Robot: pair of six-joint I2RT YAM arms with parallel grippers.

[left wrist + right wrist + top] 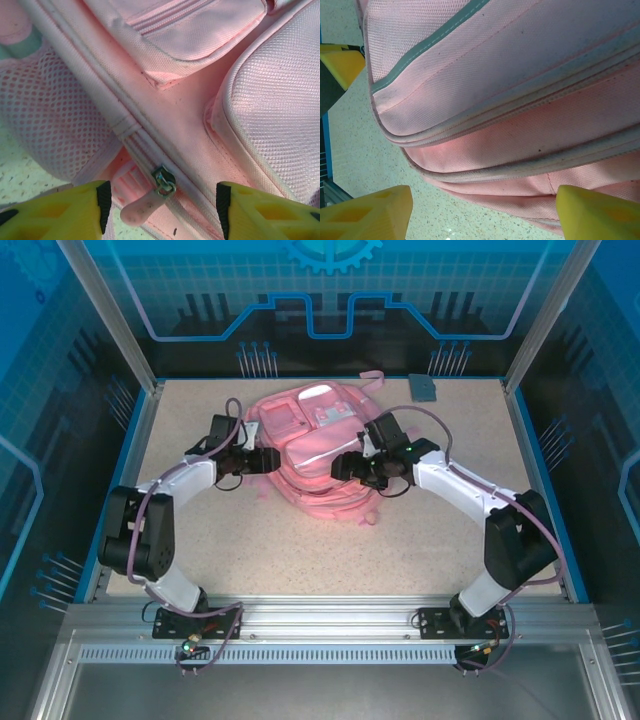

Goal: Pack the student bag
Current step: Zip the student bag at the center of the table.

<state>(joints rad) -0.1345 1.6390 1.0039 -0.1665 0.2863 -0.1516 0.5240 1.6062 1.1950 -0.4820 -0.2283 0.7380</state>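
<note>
student bag [310, 455]: pink woven fabric, pale zip trim, flat on the bench [300, 560] between both hands, front pockets up. Left hand [163, 200] is spread. Its cam gives the zip pull [145, 206] on a metal slider sitting between the fingers, touching neither, with the mesh side pocket [45, 120] ahead-left. Right hand [482, 207] is spread too, with the bag's rounded edge and a grey-green stripe [427, 42] just ahead. Top cam adds: bench is speckled beige, small grey item [424, 388] well beyond the right hand, blue panel walls [330, 300].
</note>
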